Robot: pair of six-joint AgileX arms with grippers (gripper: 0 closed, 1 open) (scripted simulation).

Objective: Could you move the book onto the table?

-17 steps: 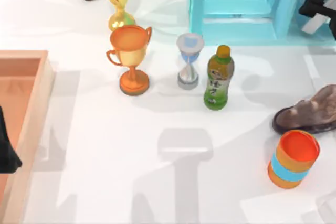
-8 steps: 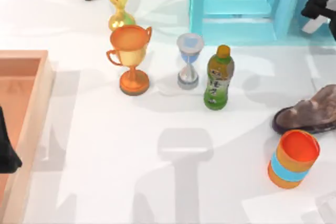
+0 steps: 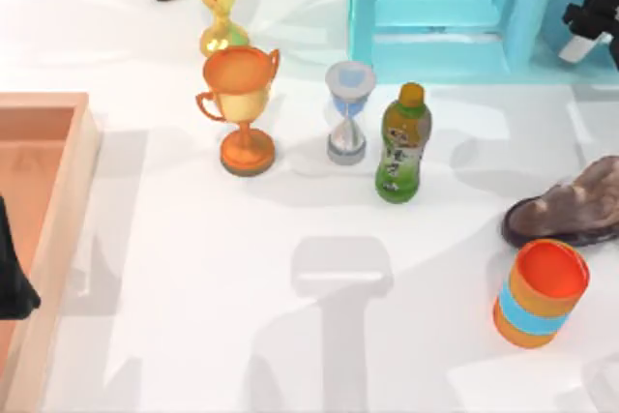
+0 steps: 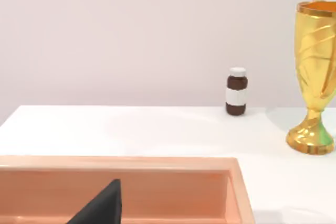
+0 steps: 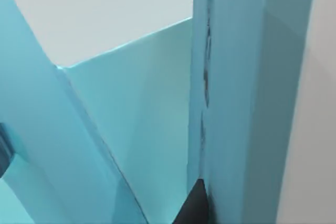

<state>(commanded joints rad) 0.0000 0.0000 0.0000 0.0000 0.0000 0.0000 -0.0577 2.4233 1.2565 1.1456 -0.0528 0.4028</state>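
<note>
At the top view's upper right, the right gripper (image 3: 587,28), jaw state impossible to tell, risks striking the cyan shelf unit (image 3: 440,12) it crowds.

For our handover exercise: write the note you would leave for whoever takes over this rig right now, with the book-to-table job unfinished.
Right gripper: up at the cyan shelf unit at the table's far right, close against its panels in the right wrist view; I cannot tell its fingers.
Left gripper: parked over the wooden tray at the left edge.
Book: I cannot make it out.
Table: bare in front of the green bottle.
Done: nothing set down yet.
Left: fetch the book and lay it there.
</note>
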